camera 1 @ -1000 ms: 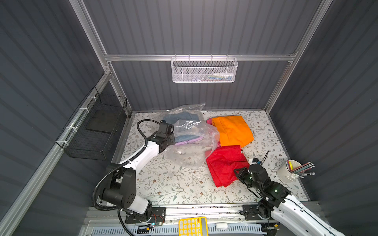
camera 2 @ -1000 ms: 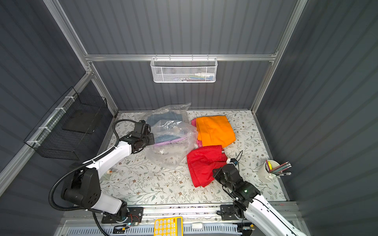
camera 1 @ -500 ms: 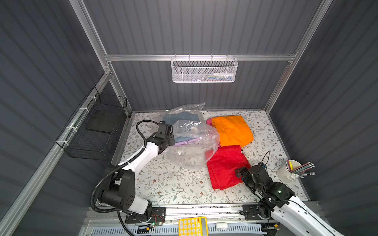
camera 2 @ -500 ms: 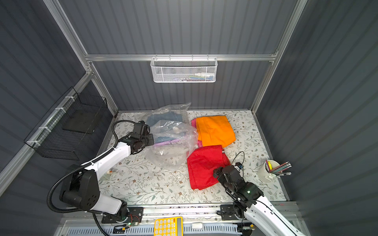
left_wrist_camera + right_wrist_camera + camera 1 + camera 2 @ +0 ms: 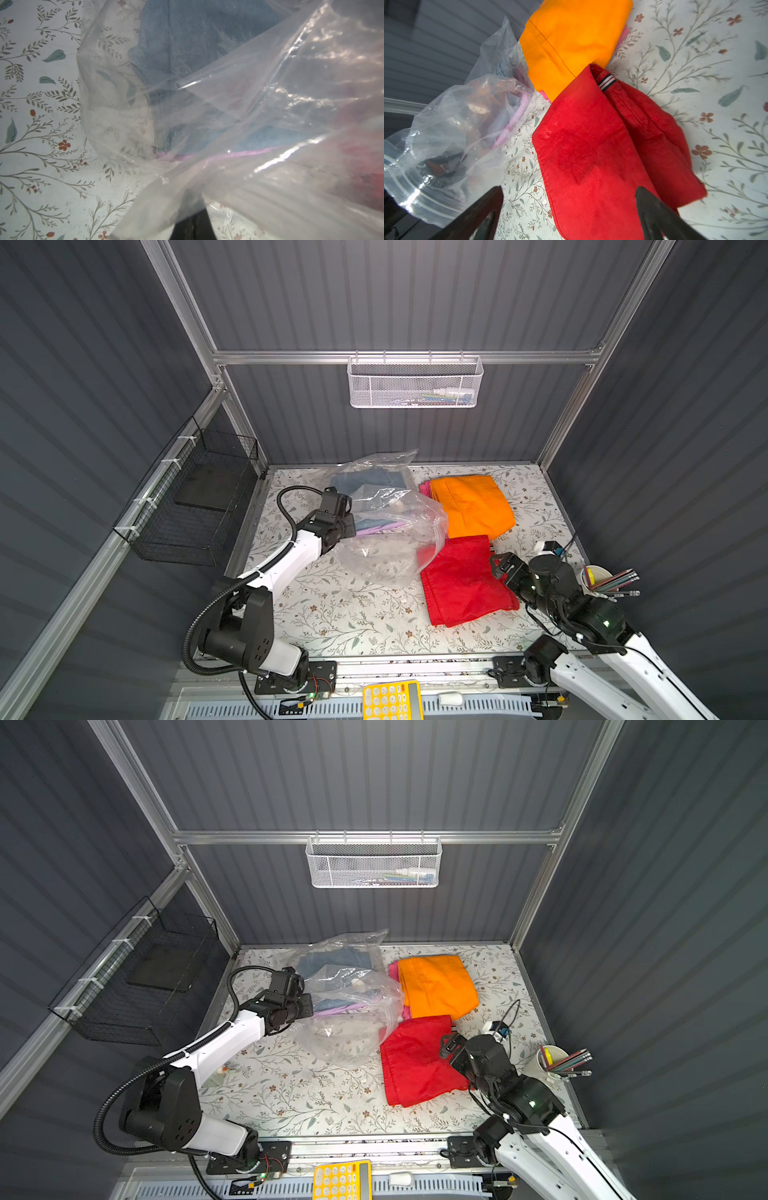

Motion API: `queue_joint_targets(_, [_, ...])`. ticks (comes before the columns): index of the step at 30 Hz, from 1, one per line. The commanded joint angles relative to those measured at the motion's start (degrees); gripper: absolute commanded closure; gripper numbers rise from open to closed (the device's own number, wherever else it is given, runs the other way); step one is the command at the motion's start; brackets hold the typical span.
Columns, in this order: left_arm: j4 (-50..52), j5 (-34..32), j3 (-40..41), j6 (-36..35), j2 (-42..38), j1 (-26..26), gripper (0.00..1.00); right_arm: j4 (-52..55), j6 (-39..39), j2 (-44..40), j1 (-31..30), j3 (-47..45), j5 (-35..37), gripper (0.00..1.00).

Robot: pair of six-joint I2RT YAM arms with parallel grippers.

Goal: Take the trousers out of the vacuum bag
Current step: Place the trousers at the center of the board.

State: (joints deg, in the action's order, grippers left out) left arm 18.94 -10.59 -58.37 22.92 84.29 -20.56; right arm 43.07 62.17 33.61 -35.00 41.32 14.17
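Three out: pink [image 5: 424, 488], orange [image 5: 473, 506], red trousers [image 5: 461, 580]
Bagged: denim [image 5: 370, 481], lilac [image 5: 382, 527]
Left gripper [image 5: 347, 526]: pinching vacuum bag [image 5: 390, 568]
Right gripper [image 5: 568, 191]: spread, empty
Next: probably extract lilac

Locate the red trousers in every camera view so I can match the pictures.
Both top views: the red trousers lie on the front right of the table.
Left wrist: only a reddish blur behind plastic, so I cannot confirm them.
Right wrist: they fill the centre and lower middle.
Shared landmark: the vacuum bag, right beside them.
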Motion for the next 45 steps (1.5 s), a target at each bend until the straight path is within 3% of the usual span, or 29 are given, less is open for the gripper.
queue_joint_targets(1, [0.3, 2.3, 1.0, 0.5, -2.2, 0.3, 1.00, -8.4, -0.8, 4.3, -2.5, -4.0, -2.1, 0.01])
queue_joint_targets(6, [0.9, 5.1, 1.6, 0.1, -4.4, 0.3, 1.00, -19.9, 7.1, 11.7, -9.2, -14.1, -1.5, 0.01])
queue_joint_targets(11, [2.3, 8.7, 2.2, -0.2, -6.5, 0.3, 1.00, -26.4, 10.6, 14.0, -9.1, -20.2, 1.2, 0.01])
queue_joint_targets(20, [2.9, 10.5, 5.1, 0.1, -10.8, 0.2, 1.00, -15.9, 0.2, 2.8, -7.2, -8.6, 8.8, 0.01])
queue_joint_targets(25, [3.0, 10.9, 4.9, 0.0, -11.4, 0.2, 1.00, -16.4, -5.8, 2.8, -9.9, 1.4, 8.9, 0.03])
queue_joint_targets(29, [2.8, 11.1, 4.6, -0.1, -11.2, 0.2, 1.00, -21.3, -10.9, 8.1, -17.4, 8.6, 12.1, 0.02])
queue_joint_targets(33, [2.5, 11.3, 4.7, 0.0, -10.9, 0.2, 1.00, -29.7, -14.4, 18.1, -22.2, 14.0, 8.4, 0.02])
queue_joint_targets(39, [2.5, 11.3, 4.5, 0.1, -11.3, 0.2, 1.00, -38.7, -13.2, 34.4, -23.2, 19.4, -0.7, 0.01])
queue_joint_targets(45, [2.7, 11.1, 4.2, -0.2, -12.0, 0.2, 1.00, -40.1, -10.3, 42.9, -22.9, 20.4, -4.2, 0.01])
